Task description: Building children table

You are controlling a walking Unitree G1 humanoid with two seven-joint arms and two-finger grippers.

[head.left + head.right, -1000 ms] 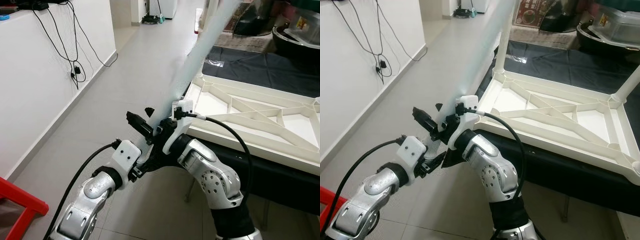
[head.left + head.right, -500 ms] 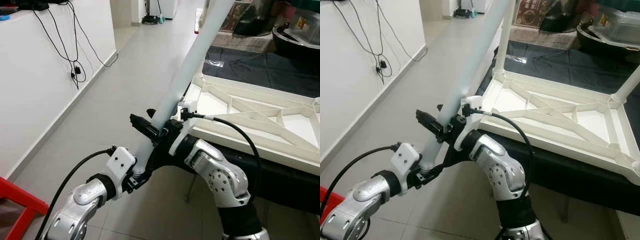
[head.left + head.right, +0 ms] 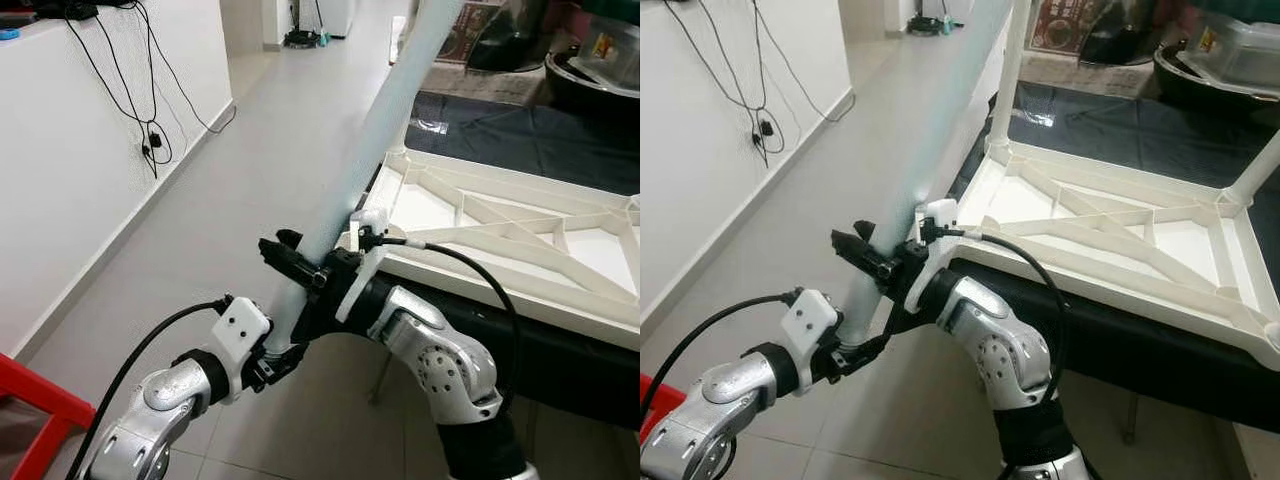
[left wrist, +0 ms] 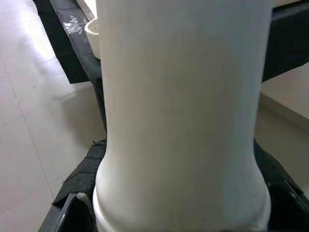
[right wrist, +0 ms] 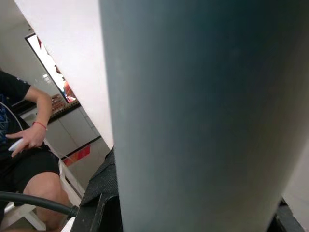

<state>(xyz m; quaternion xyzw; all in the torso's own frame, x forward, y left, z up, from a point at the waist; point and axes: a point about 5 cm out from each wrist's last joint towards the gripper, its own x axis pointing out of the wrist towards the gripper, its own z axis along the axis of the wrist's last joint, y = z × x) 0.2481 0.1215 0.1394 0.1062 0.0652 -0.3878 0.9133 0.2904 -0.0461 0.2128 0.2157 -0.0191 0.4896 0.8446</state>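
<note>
White plastic leg [image 3: 375,130], smooth round tube, tilted up and away from the robot, held by both grippers: left gripper [image 3: 275,352] clamps its flared bottom end, right gripper [image 3: 300,268] w/ jaws closed around it just above. Tabletop [image 3: 1120,235] lies upside down on a dark cloth [image 3: 520,140], ribbed underside up w/ cross braces, two legs already standing in far corners. Step in hand looks like fitting the next leg. Next move prob calls for swinging the tube upright and lining its end w/ the near corner socket [image 3: 362,232], then pressing down
</note>
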